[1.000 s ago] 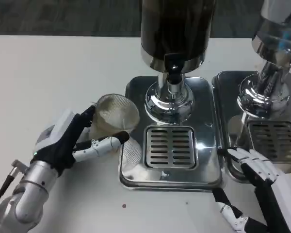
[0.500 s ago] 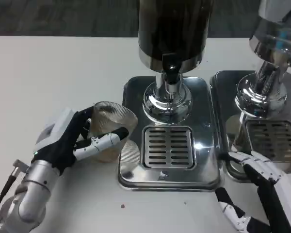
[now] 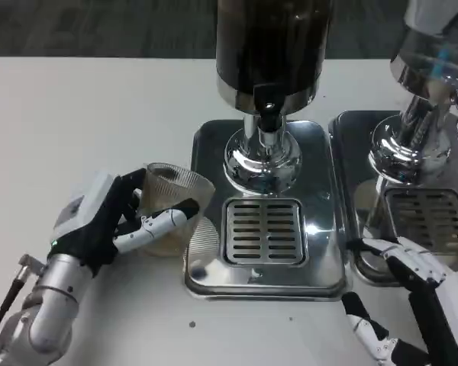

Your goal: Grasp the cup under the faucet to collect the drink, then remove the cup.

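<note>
Beside the dispenser tray (image 3: 206,271), left hand (image 3: 111,221) grips cup (image 3: 172,202).

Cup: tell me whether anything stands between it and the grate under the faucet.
Nothing visible blocks it. The left hand holds the cup on the table, just left of the steel tray. Only the tray's raised rim lies between cup and grate, below the faucet. The grate is bare.

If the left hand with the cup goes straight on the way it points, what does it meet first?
Probably the raised left edge of the dispenser's steel tray: the left hand points right, and its cup is beside that edge. Depth is uncertain.
</note>
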Available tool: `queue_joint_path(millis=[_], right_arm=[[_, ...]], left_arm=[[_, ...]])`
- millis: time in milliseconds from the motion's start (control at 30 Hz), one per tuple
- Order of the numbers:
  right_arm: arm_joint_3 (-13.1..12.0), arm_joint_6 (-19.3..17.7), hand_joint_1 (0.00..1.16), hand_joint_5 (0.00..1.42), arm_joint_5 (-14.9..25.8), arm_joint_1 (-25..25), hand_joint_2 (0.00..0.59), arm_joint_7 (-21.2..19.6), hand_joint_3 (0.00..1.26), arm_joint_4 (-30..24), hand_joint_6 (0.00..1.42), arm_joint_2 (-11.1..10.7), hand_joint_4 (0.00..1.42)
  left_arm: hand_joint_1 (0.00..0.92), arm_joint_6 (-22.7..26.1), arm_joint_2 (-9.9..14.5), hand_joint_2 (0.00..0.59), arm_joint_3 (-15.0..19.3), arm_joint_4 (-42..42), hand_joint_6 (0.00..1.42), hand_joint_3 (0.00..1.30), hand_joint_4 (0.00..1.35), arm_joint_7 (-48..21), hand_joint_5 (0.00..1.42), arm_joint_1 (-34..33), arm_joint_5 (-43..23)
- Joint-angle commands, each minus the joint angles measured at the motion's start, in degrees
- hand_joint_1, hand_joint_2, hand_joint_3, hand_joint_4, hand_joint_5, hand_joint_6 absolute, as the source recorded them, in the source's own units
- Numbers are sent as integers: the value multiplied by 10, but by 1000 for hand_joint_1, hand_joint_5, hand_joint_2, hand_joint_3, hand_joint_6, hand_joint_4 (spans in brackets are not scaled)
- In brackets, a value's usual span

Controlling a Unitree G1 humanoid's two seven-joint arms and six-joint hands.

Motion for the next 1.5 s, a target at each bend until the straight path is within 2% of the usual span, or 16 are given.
queue_joint_path(millis=[33,500,733,1500], right_arm=[[-8,-11,532,221,7,-1,407,0,347,-2,343,0,307],[-13,-22,528,228,13,-4,403,-1,348,6,323,1,322],[-15,-23,521,231,14,-5,403,1,348,6,322,1,323],[-20,-31,502,236,20,-5,409,4,348,8,322,0,324]], left_arm=[[185,1,1,99,2,4,870,407,540,12,785,14,4],[209,-38,2,117,14,-10,985,458,622,74,876,35,-1],[230,-48,0,128,18,-12,1070,496,665,87,921,43,-1],[252,-92,-4,146,29,-41,1203,554,734,130,991,53,15]])
